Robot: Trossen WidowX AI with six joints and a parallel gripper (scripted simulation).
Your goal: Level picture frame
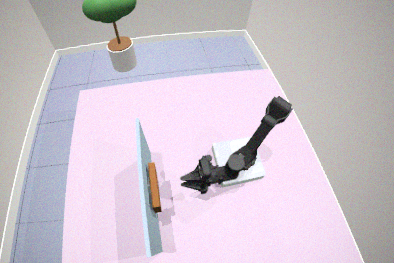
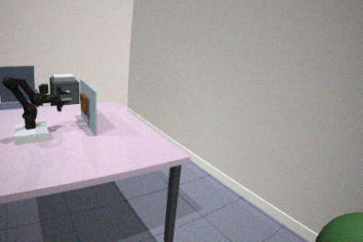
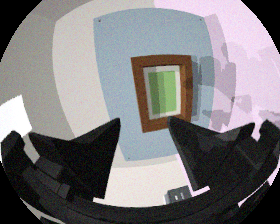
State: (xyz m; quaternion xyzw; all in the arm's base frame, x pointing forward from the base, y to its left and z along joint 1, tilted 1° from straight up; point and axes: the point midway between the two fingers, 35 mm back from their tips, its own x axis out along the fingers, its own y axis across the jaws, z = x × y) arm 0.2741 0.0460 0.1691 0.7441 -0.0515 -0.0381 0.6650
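Note:
The picture frame point(image 1: 154, 187) point(image 2: 85, 104) point(image 3: 140, 90), brown wood around a green picture, hangs on the light blue board point(image 1: 141, 142) point(image 2: 92, 108) point(image 3: 116, 45). In the wrist view the table side is at the right, so the frame appears turned sideways. Its edges run close to the board's edges; any small tilt is hard to tell through the lens distortion. The screw and the notched strip are hidden. My gripper point(image 1: 183, 181) point(image 2: 70, 97) point(image 3: 144, 120) is open and empty, its fingertips apart. It is pulled back from the frame, pointing toward it, with a visible gap.
The board stands upright on the pink table point(image 1: 110, 107) point(image 2: 138, 154). The arm's pale base point(image 1: 220, 154) point(image 2: 31, 135) is on the side of the board that bears the frame. A dark box point(image 2: 64, 91) and a dark panel point(image 2: 17, 80) are behind the arm. A potted plant point(image 1: 110, 4) stands beyond the table.

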